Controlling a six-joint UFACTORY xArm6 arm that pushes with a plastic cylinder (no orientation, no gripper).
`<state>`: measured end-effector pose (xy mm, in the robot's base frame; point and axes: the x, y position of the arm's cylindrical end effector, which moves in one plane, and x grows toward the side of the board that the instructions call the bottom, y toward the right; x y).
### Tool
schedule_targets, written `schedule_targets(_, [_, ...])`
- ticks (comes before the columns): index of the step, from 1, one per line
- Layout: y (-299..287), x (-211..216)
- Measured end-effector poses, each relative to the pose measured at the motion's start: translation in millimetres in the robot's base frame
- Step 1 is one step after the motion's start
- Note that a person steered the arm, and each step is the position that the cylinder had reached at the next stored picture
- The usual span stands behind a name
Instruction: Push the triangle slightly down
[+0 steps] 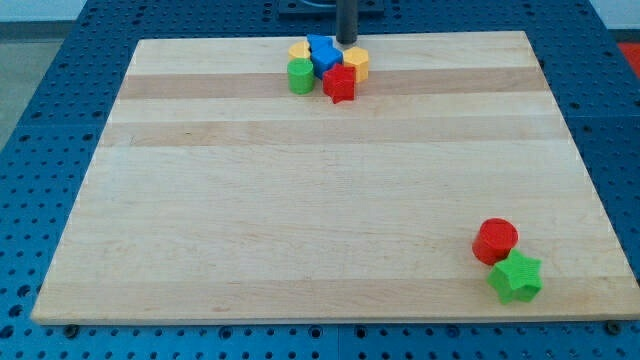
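My tip (347, 41) stands at the top centre of the frame, at the far edge of the bench (300, 200), just above a tight cluster of blocks; there is no pincer on this rod, so nothing can be wide, narrow or holding. The cluster holds a green cylinder-like block (300, 76) on its left, a yellow block (299, 49) peeking out behind it, a blue block (323, 54) in the middle, a pointed blue one behind it, a yellow hexagon-like block (357, 62) on the right and a red star-like block (339, 85) at the front. Which of these is the triangle I cannot tell with certainty; the pointed blue one, just left of my tip, seems likeliest. The danger, as I judge it, is the crowding: any push downward would carry the touching neighbours along, or shove the red block far ahead. An off-centre contact could also spin the block aside. The red cylinder (495, 241) and green star (516, 277) at the lower right are well apart and safe.
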<state>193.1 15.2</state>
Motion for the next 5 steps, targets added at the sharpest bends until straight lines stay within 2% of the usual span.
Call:
schedule_targets(3, [-55, 0])
schedule_targets(5, [-53, 25])
